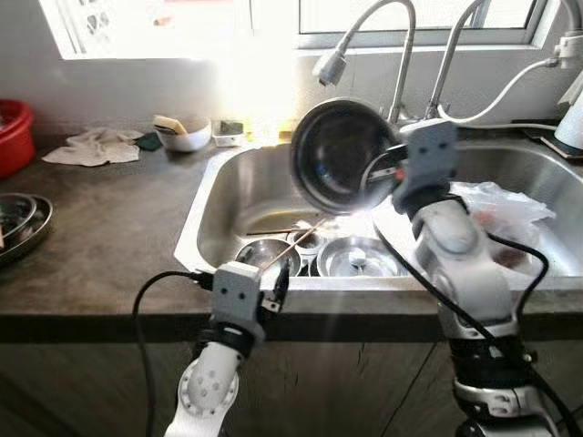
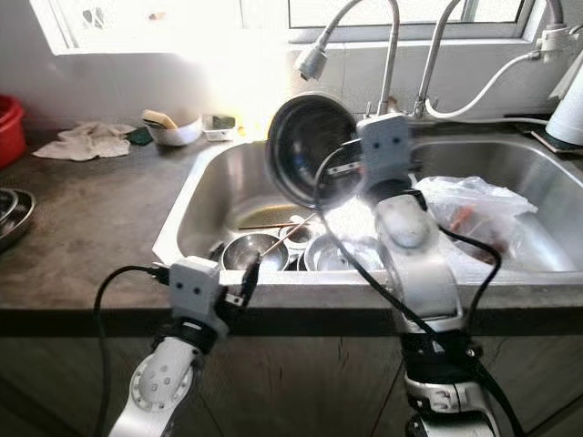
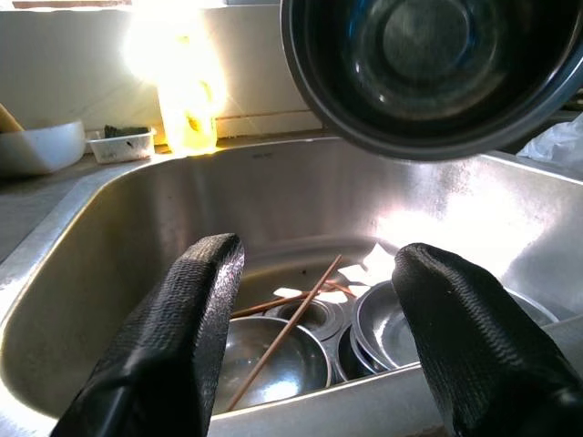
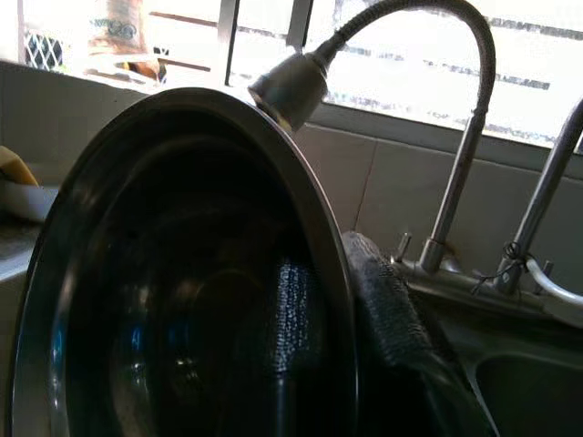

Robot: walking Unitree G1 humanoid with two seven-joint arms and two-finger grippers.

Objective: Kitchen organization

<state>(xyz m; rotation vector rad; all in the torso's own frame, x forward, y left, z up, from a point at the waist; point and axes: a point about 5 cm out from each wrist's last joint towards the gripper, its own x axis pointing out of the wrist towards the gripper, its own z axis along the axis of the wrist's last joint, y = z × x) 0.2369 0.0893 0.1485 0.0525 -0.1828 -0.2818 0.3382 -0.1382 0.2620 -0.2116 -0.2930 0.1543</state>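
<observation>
Now | my right tool (image 4: pixel 339 300) pinches the steel pot (image 1: pixel 342 155) by its rim, tilted above the sink (image 1: pixel 211 196) | left tool (image 3: pixel 310 337) gapes empty at the worktop (image 1: pixel 100 237) edge | I keep the pinch firm, clearing the faucet (image 1: pixel 330 66).

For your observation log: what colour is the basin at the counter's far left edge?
Red. The basin shows best in the left eye view, at the far left of the counter.

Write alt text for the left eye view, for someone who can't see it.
The right gripper holds a round, dark steel pot by its rim, tilted above a stainless steel sink containing steel bowls and wooden chopsticks. The left gripper hovers, jaws open, at the sink's front edge, on a dark countertop below a bright window.
</observation>
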